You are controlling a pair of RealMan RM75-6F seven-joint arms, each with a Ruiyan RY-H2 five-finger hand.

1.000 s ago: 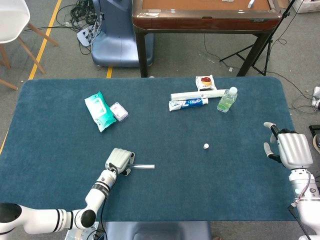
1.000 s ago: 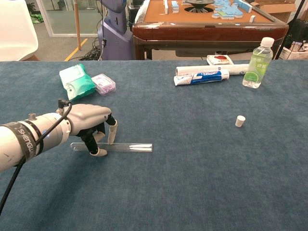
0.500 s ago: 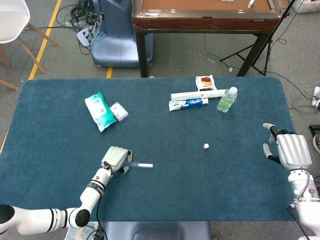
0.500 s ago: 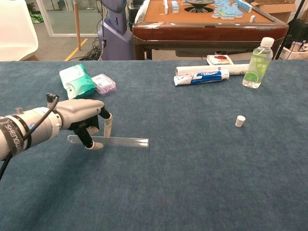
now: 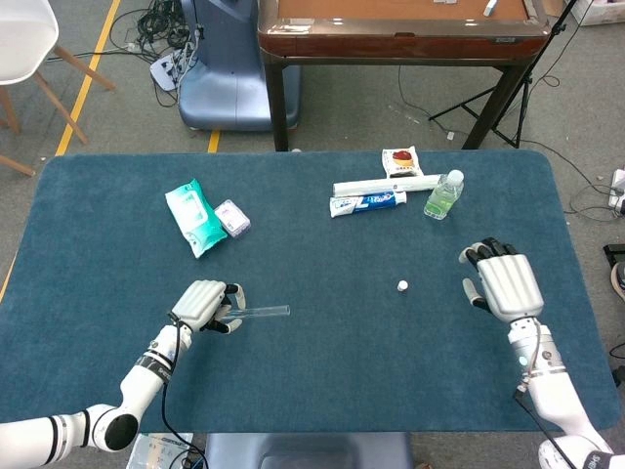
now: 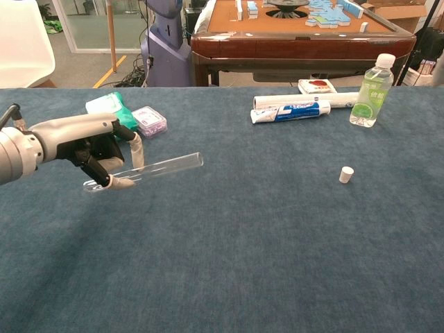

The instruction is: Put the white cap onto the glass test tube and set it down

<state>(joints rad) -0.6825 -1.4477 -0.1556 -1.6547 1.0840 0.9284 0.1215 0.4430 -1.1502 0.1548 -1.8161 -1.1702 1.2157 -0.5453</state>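
Note:
My left hand [image 5: 201,305] [image 6: 90,146] grips the glass test tube [image 5: 262,312] [image 6: 156,167] near its left end and holds it above the table, its far end tilted slightly up to the right. The small white cap [image 5: 402,285] [image 6: 346,174] stands alone on the blue cloth, right of centre. My right hand [image 5: 505,281] hovers open to the right of the cap, fingers spread and apart from it; the chest view does not show this hand.
At the back of the blue table [image 5: 322,381] lie a toothpaste tube [image 5: 368,203], a white box [image 5: 387,184], a snack packet [image 5: 401,161] and a small bottle [image 5: 444,193]. A green wipes pack [image 5: 194,216] and a small clear plastic box sit back left.
My left hand closed on the tube and lifted it off the cloth, drawing it left. My right hand moved in from the table's right edge toward the cap.

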